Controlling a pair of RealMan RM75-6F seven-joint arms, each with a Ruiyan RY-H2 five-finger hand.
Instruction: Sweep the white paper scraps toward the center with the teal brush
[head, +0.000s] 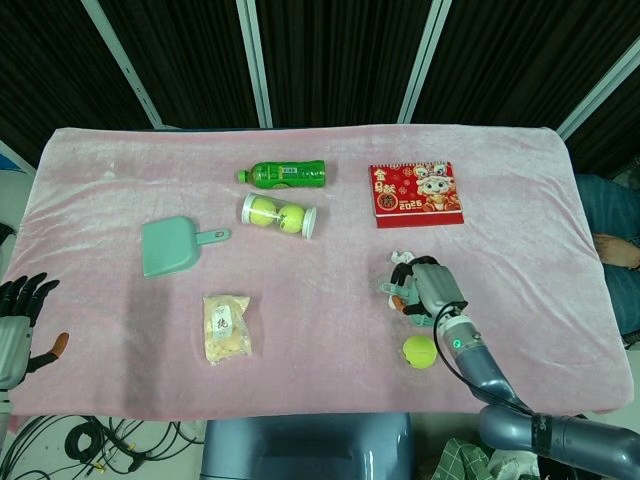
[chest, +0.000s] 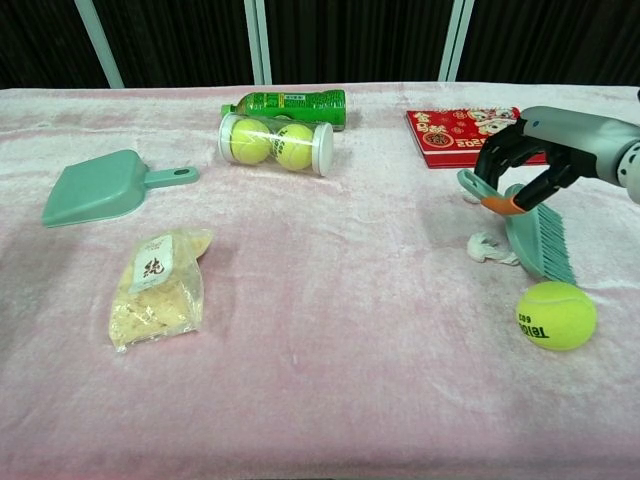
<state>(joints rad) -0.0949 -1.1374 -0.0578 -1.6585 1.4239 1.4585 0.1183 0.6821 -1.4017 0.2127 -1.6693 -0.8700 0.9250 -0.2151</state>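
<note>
My right hand grips the teal brush by its handle, bristles down and to the right, just above the cloth. One white paper scrap lies right against the brush's left side. In the head view the same right hand covers most of the brush; a second scrap peeks out just above it. My left hand hangs at the table's near left edge, fingers apart, holding nothing.
A loose tennis ball lies just in front of the brush. A red booklet is behind the hand. Further left are a tube of tennis balls, a green bottle, a teal dustpan and a snack bag.
</note>
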